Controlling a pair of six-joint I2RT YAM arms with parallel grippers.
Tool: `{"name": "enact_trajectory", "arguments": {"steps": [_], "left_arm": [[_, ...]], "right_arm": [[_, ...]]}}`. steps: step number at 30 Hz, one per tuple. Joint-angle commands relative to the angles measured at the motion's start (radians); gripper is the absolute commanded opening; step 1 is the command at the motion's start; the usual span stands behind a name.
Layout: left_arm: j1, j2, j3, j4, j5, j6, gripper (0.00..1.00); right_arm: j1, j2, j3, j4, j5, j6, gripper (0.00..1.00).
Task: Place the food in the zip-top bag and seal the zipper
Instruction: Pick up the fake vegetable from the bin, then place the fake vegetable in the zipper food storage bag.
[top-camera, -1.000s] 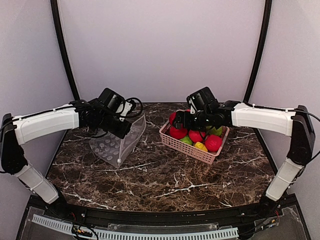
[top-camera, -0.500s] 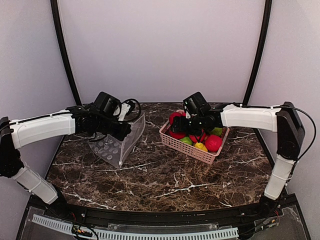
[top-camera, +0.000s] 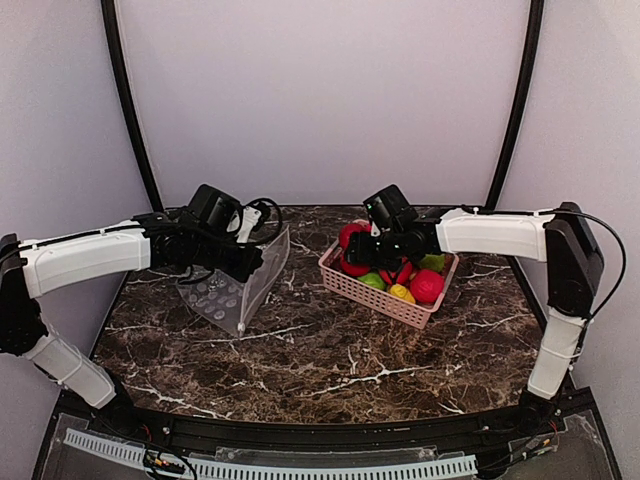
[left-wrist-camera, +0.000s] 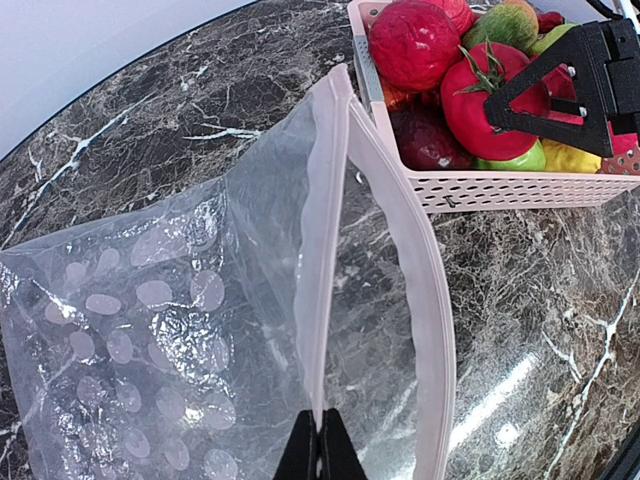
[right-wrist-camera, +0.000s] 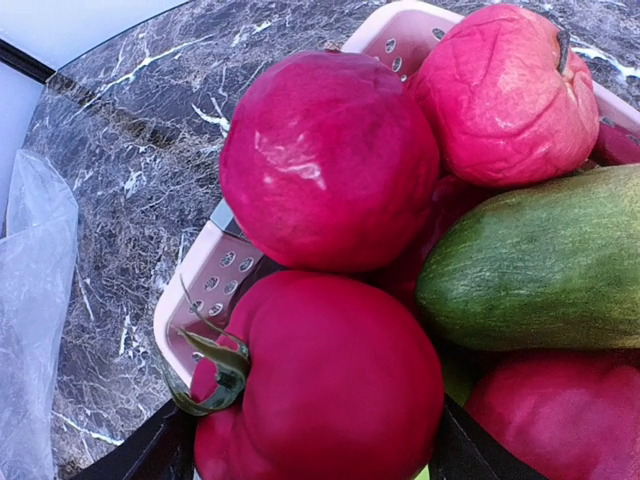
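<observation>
Pinching one lip of the zipper (left-wrist-camera: 325, 250) in the left tool (left-wrist-camera: 320, 445), jaws fully closed on the strip, holding that edge of the zip-top bag (left-wrist-camera: 150, 320) raised off the desk (left-wrist-camera: 540, 290) and, by judgement, propping the mouth agape for loading. Gaping toward the pink basket (left-wrist-camera: 480, 185), mouth edge reaching almost to the basket's near corner; zipper's long axis running from the tool away toward that corner, second lip bowing out beside it; dotted body trailing over the desk on the side away from the basket. Sitting in the basket, all the food (top-camera: 425, 285); none in the bag yet. Straddling a red tomato-like fruit (right-wrist-camera: 320, 390) with the right tool (right-wrist-camera: 315, 450), jaws standing wide, one finger at each flank; contact with the skin not resolvable, so no grip being claimed. Lying at the bag end of the heap, that fruit, green calyx pointing toward the bag side, roundish with no marked long axis. Resting behind it, two crinkled red fruits (right-wrist-camera: 325, 160) and a green cucumber-like piece (right-wrist-camera: 540, 260), long axis crossing the basket. Choosing, seemingly, the fruit nearest the bag, shortening the carry.
</observation>
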Motion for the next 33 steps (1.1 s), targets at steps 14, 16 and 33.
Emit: {"name": "enact_trajectory", "arguments": {"steps": [14,16,33], "left_arm": [[0.006,-0.032,0.051,-0.056,0.089,-0.131,0.01],[0.005,-0.028,0.06,-0.062,0.136,-0.179,0.01],[-0.107,-0.006,0.062,0.022,0.309,-0.35,0.01]], "right_arm": [[0.005,-0.247,-0.113,0.166,-0.118,-0.079,0.63],[0.021,-0.303,-0.162,0.237,-0.204,-0.096,0.63],[0.213,-0.372,-0.377,0.827,-0.635,-0.052,0.62]]}}
